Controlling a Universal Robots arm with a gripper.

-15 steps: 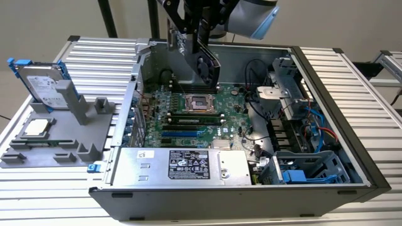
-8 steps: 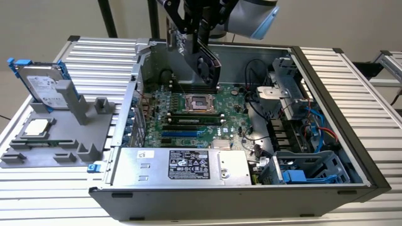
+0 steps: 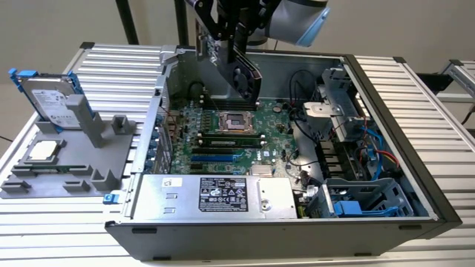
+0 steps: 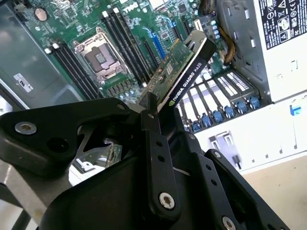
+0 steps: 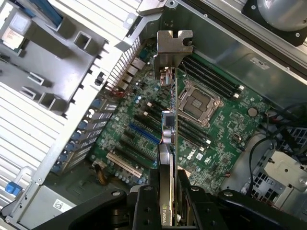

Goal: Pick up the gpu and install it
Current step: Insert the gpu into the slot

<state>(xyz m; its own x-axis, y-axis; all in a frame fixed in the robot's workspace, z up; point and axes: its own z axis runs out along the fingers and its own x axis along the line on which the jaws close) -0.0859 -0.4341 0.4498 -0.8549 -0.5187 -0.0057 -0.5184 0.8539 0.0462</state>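
My gripper (image 3: 228, 34) is shut on the gpu (image 3: 243, 71), a thin card with a black cooler, and holds it tilted in the air above the open computer case (image 3: 386, 105). The card hangs over the motherboard (image 3: 222, 139), near the empty CPU socket (image 3: 236, 119) and apart from the board. In the second wrist view the gpu (image 4: 186, 72) juts out beyond the black fingers (image 4: 152, 134). In the first wrist view the gpu (image 5: 169, 127) is edge-on, its silver bracket (image 5: 173, 48) at the far end, with my gripper (image 5: 168, 191) clamped on its near end.
A grey fixture (image 3: 74, 172) at the exterior view's left carries a hard drive with blue rails (image 3: 48, 103) and a square CPU chip (image 3: 43, 150). Inside the case are the power supply (image 3: 222, 194), blue expansion slots (image 3: 215, 158), cables (image 3: 371, 153) and a drive cage (image 3: 364, 203).
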